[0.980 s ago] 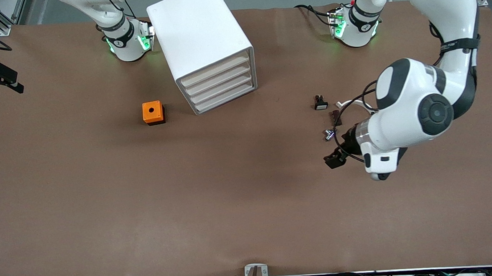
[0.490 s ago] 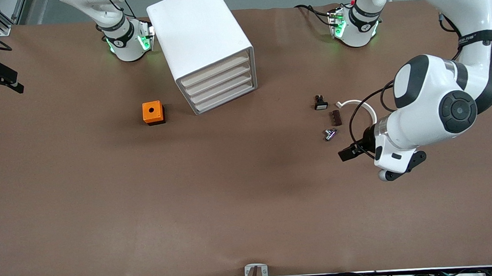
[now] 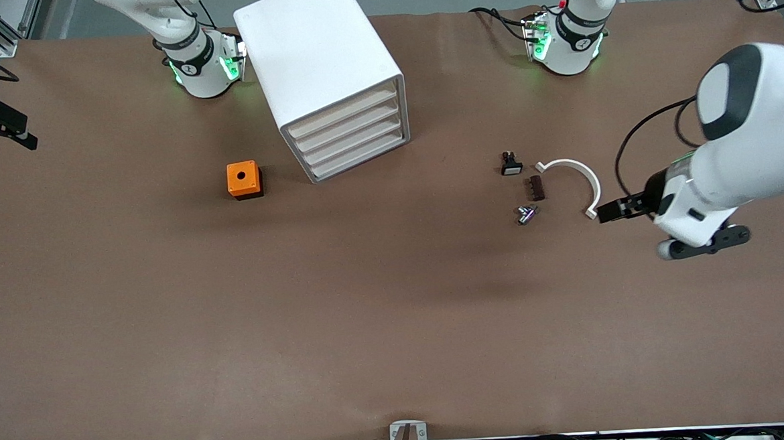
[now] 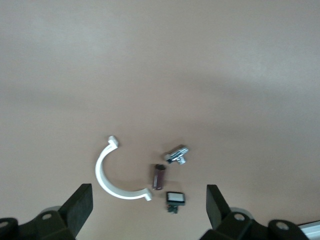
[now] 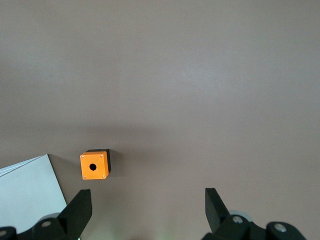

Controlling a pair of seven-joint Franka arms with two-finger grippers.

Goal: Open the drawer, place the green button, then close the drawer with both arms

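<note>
White cabinet [image 3: 331, 75] is keeping its third drawer [image 3: 356, 141] closed. The button [image 3: 526, 214] is lying on the table [image 3: 370, 315] near a white clip [image 3: 574, 177]. The left gripper [image 3: 623, 208] is hanging beside them, jaws apart and empty. The right gripper [image 5: 147, 210] is hovering high over bare table, off to the side of the orange box [image 5: 95, 165], jaws apart.

1. Left arm [image 3: 750, 134] swung away toward its own end of the table, off the cluster of small parts.
2. Left gripper [image 3: 616, 209] now beside the tip of the white curved clip [image 3: 577, 173], earlier over bare table nearer the camera.
3. Clip and brown block [image 3: 536, 187] now fully uncovered.
</note>
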